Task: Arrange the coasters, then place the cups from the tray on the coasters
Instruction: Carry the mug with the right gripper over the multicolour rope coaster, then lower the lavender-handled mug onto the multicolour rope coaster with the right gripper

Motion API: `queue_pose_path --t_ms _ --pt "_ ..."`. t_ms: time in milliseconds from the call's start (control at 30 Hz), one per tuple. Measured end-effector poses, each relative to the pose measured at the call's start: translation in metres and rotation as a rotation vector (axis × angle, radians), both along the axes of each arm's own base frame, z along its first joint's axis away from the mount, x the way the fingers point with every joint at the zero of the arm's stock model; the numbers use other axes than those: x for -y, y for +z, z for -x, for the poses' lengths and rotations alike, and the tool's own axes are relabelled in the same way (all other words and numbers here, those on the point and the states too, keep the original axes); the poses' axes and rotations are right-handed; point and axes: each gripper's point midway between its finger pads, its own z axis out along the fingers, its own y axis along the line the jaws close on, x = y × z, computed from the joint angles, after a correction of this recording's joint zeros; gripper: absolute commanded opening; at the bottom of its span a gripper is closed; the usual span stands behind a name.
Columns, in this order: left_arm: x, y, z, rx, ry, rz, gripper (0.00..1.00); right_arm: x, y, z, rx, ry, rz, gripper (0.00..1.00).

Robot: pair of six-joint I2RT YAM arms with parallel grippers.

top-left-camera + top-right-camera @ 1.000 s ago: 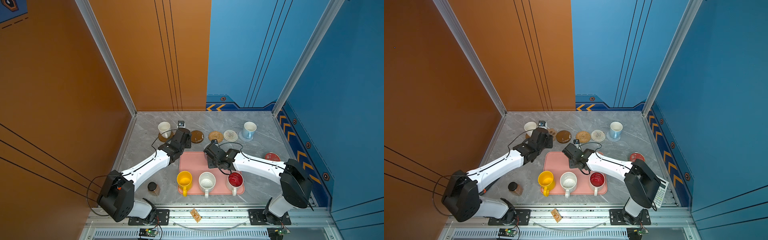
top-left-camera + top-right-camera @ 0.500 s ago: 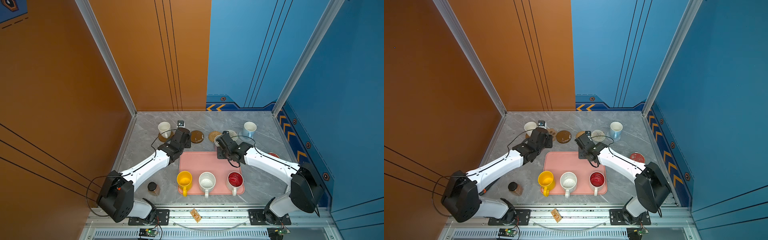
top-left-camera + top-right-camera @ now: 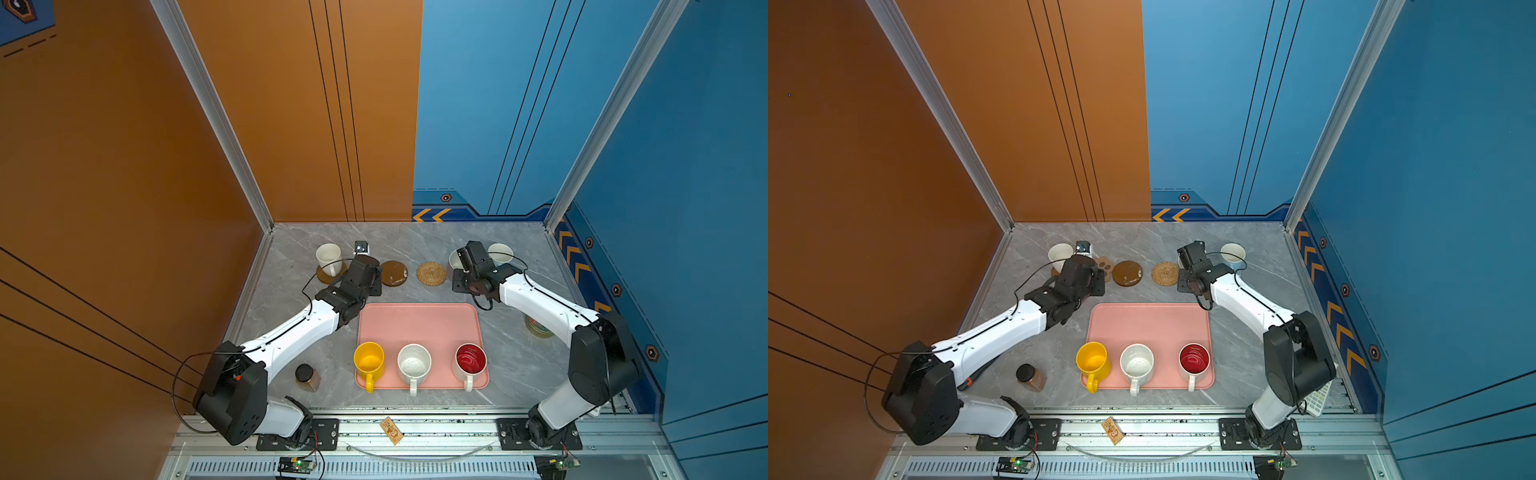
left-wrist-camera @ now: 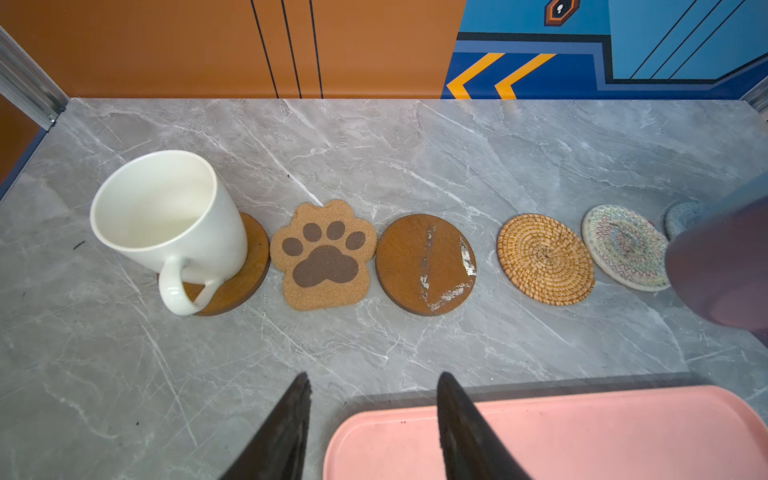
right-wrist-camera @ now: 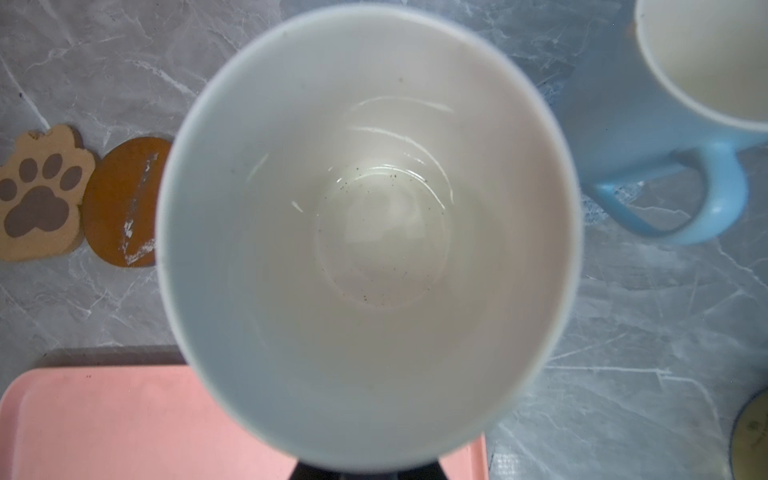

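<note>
The right tool, shut on the lavender handled mug, now holds it off the flat pink tray, at the far woven cream round coaster, nearly ready to go down; the left tool hangs open, empty.

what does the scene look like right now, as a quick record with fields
left hand: open, empty, near the tray
right hand: shut on lavender mug
on tray: yellow mug, speckled mug, red-lined mug
on a coaster: white mug on brown coaster
bare coasters: paw coaster, scuffed brown coaster, rattan coaster, cream coaster
beside held mug: light blue mug
</note>
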Motion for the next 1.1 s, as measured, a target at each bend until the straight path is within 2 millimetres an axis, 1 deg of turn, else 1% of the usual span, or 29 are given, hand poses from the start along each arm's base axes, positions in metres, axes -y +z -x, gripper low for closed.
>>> queue_pose_path --t_ms 167,400,667,933,1100 --pt "0.0 0.001 0.0 0.003 0.0 0.002 0.51 0.011 -0.015 -0.022 -0.025 -0.015 0.01 0.0" --pt "0.0 0.001 0.0 0.002 0.003 0.007 0.51 0.019 -0.028 -0.041 -0.044 -0.024 0.014 0.0" --pt "0.0 0.001 0.0 0.002 0.004 0.008 0.51 0.02 -0.035 -0.048 -0.056 -0.023 0.019 0.0" --pt "0.0 0.001 0.0 0.002 0.004 0.009 0.51 0.027 -0.046 -0.053 -0.078 -0.031 0.03 0.0" --pt "0.0 0.001 0.0 0.001 0.008 0.015 0.5 0.028 -0.046 -0.054 -0.077 -0.036 0.029 0.0"
